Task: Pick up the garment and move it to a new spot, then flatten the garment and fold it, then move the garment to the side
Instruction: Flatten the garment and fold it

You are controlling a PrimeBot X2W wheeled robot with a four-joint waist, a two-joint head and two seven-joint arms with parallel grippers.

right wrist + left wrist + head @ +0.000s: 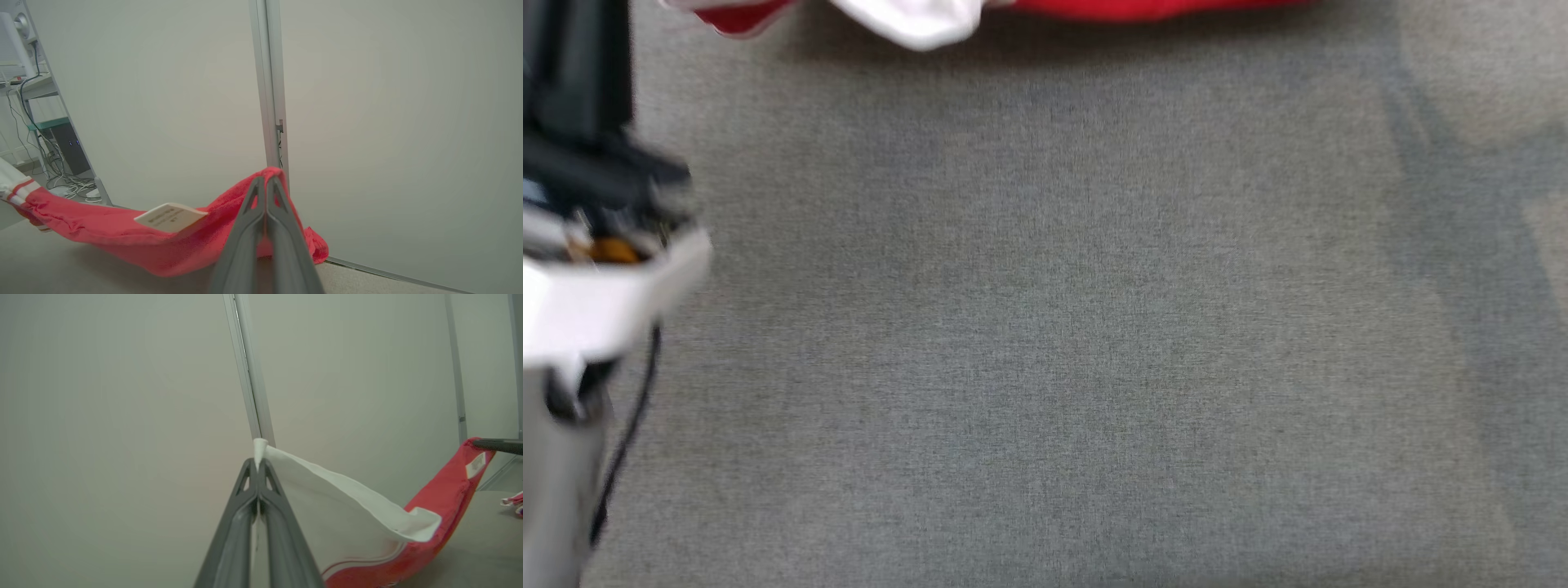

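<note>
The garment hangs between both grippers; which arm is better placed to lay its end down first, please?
Probably the right: the right gripper is shut on the garment at its red edge, where cloth hangs close to the grey surface.

- The garment [915, 20] is cut off by the head view's top edge, and the left arm [596, 278] is smeared by blur.
- Left of the right gripper [265, 183], the label [169, 216] carries print too small to read.
- Far right of the left gripper [258, 465], a dark finger [500, 446] is cut off by the frame edge.
</note>
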